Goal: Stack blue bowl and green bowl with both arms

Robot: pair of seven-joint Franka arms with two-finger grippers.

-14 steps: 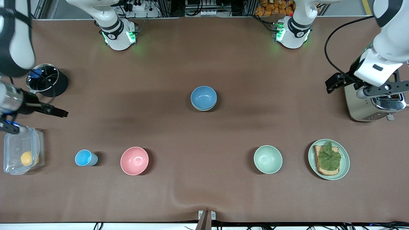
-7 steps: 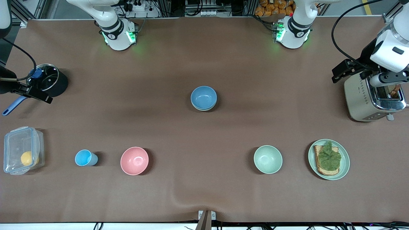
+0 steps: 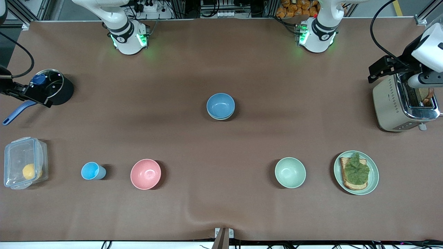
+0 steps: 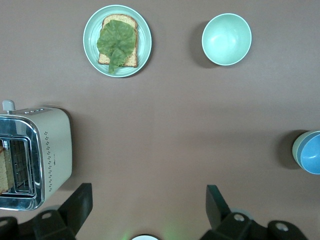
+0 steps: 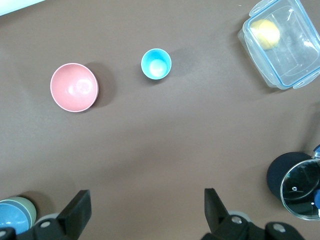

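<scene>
The blue bowl (image 3: 220, 104) sits nested in the green bowl (image 3: 220, 118) at the table's middle; only the green rim shows round it. The pair also shows in the right wrist view, blue bowl (image 5: 11, 219) in green bowl (image 5: 31, 209), and at the edge of the left wrist view (image 4: 311, 152). My left gripper (image 4: 149, 200) is open and empty, high over the table beside the toaster (image 3: 401, 105). My right gripper (image 5: 147, 202) is open and empty, high over the right arm's end of the table near the black pot (image 3: 52, 86). Both are well away from the bowls.
Nearer the front camera stand a pale mint bowl (image 3: 290, 172), a mint plate (image 3: 373, 178) with toast and lettuce, a pink bowl (image 3: 145, 174), a light-blue cup (image 3: 90, 171) and a clear box (image 3: 20, 155) holding a yellow fruit.
Both arms have drawn back toward their ends of the table. The right hand moved upward near the pot; the left hand moved away over the toaster. The bowls have not moved.
</scene>
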